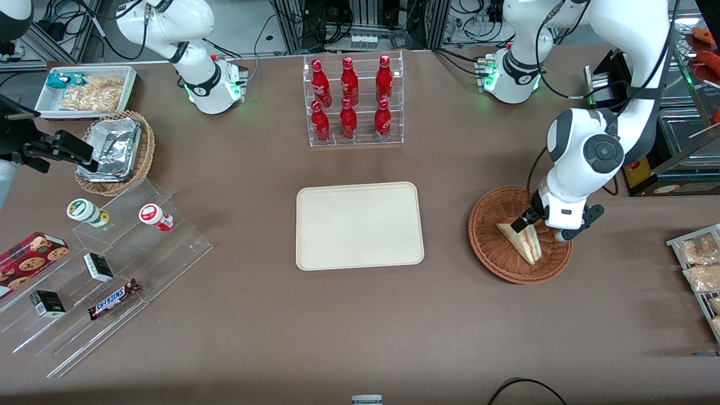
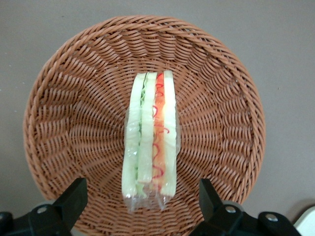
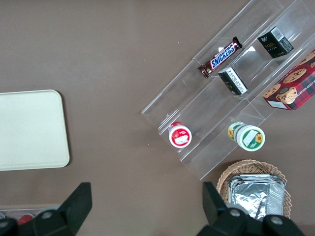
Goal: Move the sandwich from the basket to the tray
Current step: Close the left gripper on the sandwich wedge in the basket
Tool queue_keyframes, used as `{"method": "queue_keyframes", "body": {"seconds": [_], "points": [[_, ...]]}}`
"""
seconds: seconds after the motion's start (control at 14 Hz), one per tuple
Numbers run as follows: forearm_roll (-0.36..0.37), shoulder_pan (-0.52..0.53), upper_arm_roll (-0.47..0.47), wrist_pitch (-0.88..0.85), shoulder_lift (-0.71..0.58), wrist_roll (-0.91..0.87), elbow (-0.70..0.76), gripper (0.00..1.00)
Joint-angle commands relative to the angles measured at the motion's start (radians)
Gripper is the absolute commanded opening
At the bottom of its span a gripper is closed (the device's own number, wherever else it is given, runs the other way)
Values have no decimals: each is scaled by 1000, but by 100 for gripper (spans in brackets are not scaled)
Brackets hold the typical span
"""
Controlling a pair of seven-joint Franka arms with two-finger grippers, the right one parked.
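I work over a wide counter (image 1: 253, 315) covered in a matte brown surface, evenly lit from above with only soft shadows. Farther from the front camera than the counter's edge lies a pale grey floor (image 1: 247, 22), crossed by loose black cables (image 1: 115, 45) and set with ribbed metal frame posts (image 1: 292, 25). At my working end of the counter stands a glass-fronted display cabinet (image 1: 683, 140) with a dark frame. A black cable loop (image 1: 529, 388) shows at the counter's near edge. My tool (image 1: 543, 228) hangs low over the counter near that cabinet, fingers spread apart.
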Motion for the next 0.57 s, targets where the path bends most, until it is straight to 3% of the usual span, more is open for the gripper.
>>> {"method": "queue_keyframes", "body": {"seconds": [0.0, 0.21, 0.36, 0.43, 0.5], "points": [[4, -8, 2, 51, 57, -35, 15, 100], [10, -5, 2, 54, 95, -14, 36, 100], [10, -2, 2, 53, 109, -6, 39, 94], [10, -2, 2, 51, 111, -8, 38, 86], [10, -2, 2, 45, 114, -6, 39, 63]]}}
